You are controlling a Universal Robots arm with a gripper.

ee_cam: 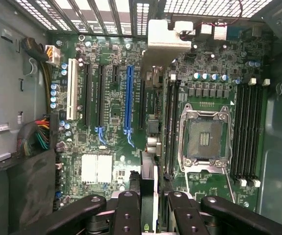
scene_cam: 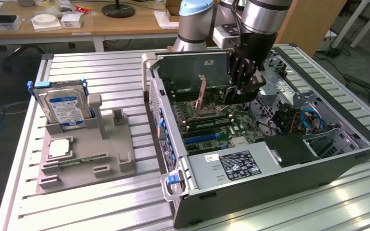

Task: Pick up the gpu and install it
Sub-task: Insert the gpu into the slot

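Motherboard green, with a blue slot and a white slot. gpu dark, silver bracket. Gripper black. Exterior view's left: hard drive silver, blue-and-white label, on grey fixture. PSU grey, black label. Table ribbed silver.

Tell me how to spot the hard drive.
Find the gray tray at the exterior view's left of the open computer case. The hard drive stands upright at its far end, the one silver box with a blue label.
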